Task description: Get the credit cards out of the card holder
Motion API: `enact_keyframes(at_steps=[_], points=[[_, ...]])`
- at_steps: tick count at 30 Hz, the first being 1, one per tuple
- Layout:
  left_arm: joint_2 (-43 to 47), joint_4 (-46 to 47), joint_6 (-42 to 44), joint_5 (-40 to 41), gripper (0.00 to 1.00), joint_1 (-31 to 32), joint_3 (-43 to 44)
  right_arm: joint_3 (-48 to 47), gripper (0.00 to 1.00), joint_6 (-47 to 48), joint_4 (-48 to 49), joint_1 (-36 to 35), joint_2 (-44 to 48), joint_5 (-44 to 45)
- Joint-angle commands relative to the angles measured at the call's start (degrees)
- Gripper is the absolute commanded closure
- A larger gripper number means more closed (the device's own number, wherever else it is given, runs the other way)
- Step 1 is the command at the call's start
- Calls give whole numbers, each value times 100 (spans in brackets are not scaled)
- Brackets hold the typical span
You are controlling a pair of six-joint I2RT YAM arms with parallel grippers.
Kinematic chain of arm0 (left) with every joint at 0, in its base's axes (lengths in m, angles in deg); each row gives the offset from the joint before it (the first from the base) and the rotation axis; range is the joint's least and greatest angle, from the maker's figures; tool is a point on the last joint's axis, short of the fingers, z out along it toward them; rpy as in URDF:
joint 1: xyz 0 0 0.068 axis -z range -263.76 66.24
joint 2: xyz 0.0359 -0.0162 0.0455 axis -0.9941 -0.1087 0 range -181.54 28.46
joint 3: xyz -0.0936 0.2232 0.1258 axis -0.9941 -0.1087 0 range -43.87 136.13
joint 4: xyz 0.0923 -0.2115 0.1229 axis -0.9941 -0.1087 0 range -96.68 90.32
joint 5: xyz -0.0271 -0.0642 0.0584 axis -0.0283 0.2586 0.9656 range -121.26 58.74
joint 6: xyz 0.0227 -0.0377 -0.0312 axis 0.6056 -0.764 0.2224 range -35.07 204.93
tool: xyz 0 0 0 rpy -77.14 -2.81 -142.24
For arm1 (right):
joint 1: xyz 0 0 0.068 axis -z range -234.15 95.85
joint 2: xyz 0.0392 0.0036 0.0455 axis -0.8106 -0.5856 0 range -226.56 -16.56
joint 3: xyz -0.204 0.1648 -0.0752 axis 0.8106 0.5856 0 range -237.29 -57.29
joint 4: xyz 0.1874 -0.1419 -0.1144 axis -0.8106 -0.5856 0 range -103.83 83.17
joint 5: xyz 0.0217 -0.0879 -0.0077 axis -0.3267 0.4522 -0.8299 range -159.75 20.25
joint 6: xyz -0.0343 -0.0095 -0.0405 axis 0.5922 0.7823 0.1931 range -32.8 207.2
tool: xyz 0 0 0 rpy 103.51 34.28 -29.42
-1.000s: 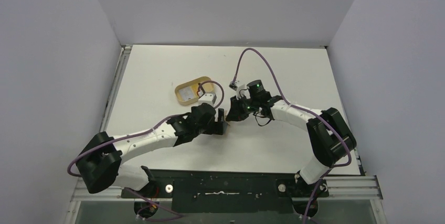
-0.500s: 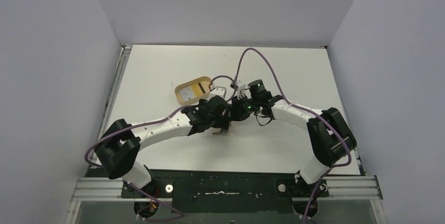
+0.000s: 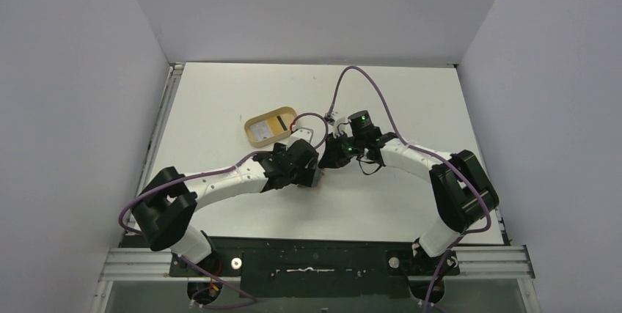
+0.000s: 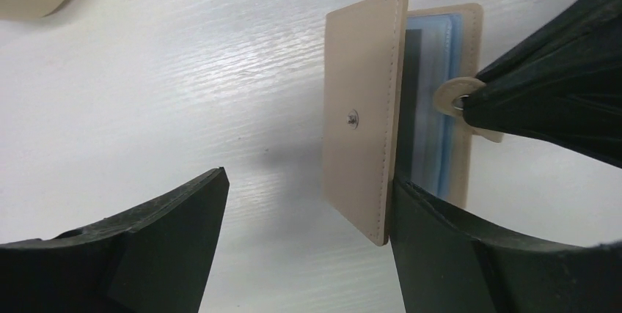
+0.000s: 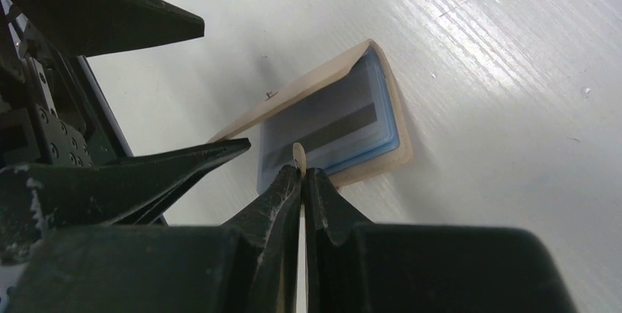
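Card holder (image 4: 363, 119) half-open on the table (image 4: 183, 71), near the oval tray (image 3: 270, 126)
My right gripper (image 5: 302, 170) is pinched tight on its snap tab (image 4: 453, 99); my left gripper (image 4: 309, 181) stands wide, one finger at the raised flap's edge; light blue credit cards (image 5: 330, 126) sit inside

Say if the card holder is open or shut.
Open: the card holder has one flap lifted, credit cards showing inside; right gripper pinches its tab.

One camera sits high above the near edge of the table (image 3: 220, 93) and looks down on all of it. The two wrist cameras hang low and very close over the table's middle. Both see the card holder (image 4: 363, 108), from opposite sides.
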Motion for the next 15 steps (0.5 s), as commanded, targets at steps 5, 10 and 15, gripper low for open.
enact_keyframes(at_steps=[5, 10, 15], points=[[16, 51, 178, 274, 33, -319, 49, 21, 100, 58, 211, 56, 46, -156], [-36, 1235, 121, -1646, 52, -928, -456, 13, 100, 59, 196, 72, 37, -178], [-145, 1591, 245, -2775, 91, -1140, -504, 30, 100, 93, 146, 92, 55, -191]])
